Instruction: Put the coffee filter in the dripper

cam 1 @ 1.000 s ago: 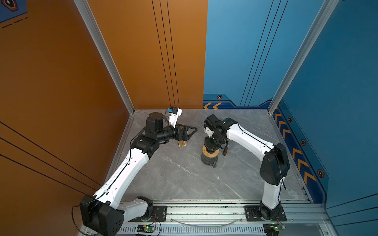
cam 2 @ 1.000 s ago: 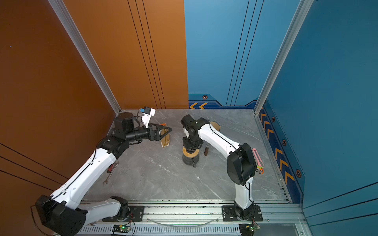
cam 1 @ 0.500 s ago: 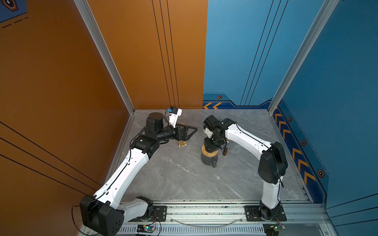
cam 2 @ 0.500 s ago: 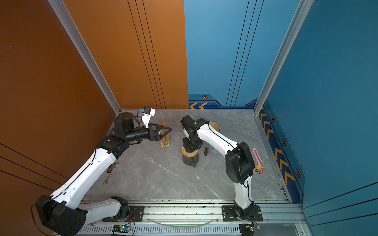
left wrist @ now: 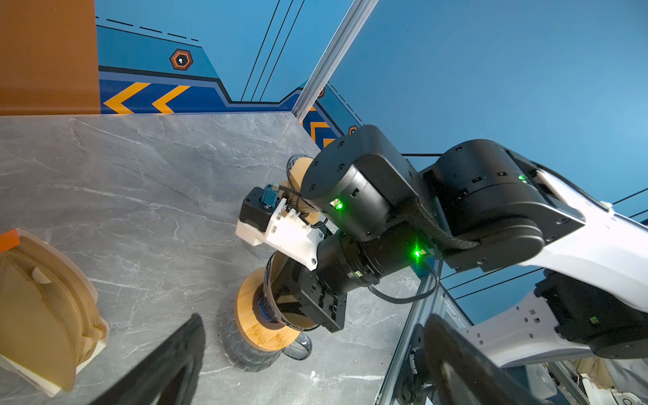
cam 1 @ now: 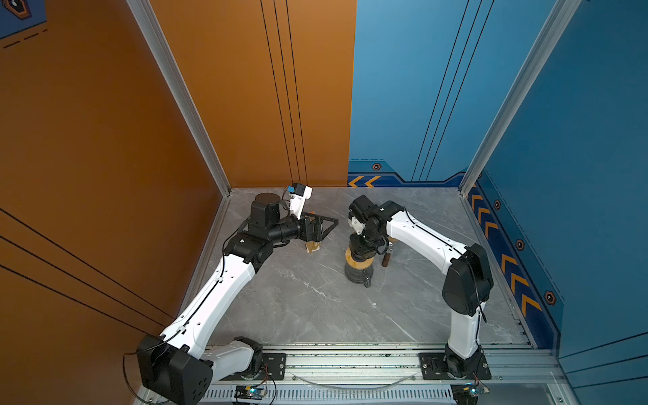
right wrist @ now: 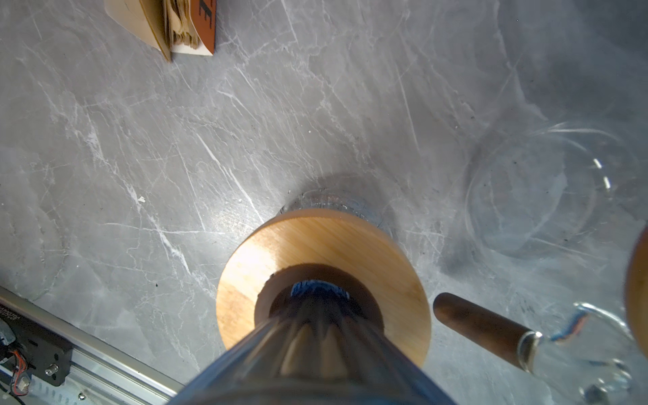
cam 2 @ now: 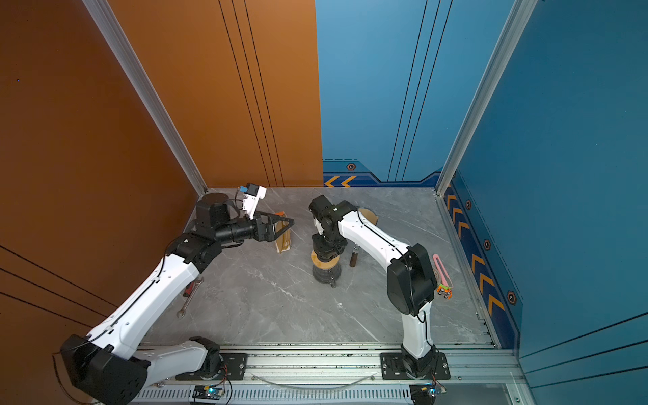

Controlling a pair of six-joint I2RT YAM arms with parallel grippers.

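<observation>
- Left wrist view: dripper (left wrist: 257,331), a glass cone in a wooden collar, stands upright.
- Coffee filter (left wrist: 285,299): tan paper shows inside the dripper's cone.
- Right gripper (left wrist: 305,301): set down into the dripper's cone. Fingertips are hidden, so I cannot tell whether they are apart or together.
- Left gripper (cam 1: 326,225): fingers spread wide, empty, off to the dripper's side, not touching it.
- Filter holder (cam 1: 312,245) with spare filters: near the dripper, apart from it.

2 high views facing down, wrist views share dripper (right wrist: 315,242)
</observation>
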